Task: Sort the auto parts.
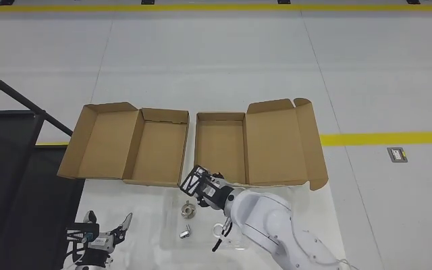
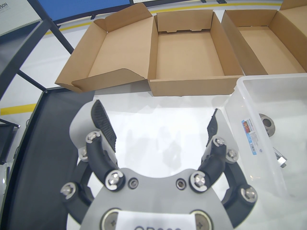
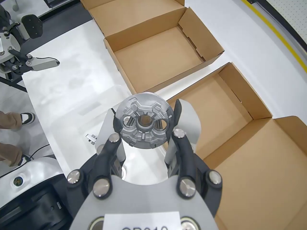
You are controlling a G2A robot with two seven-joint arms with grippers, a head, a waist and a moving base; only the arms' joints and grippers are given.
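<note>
Right pincer [image 3: 146, 117] clamped on a round metal disc [image 3: 144, 123], left pincer [image 2: 156, 111] spread apart above the white counter [image 2: 168, 100]

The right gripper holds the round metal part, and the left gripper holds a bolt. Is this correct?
Not fully. The right gripper holds the round metal part, but the left gripper holds nothing: its fingers stand open, as the left wrist view shows.

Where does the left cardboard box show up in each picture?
Top view: left box, left of centre.
Left wrist view: left box, just beyond the open fingers.
Right wrist view: left box, beyond the gripped metal disc.
Shared landmark: right box beside it.
</note>
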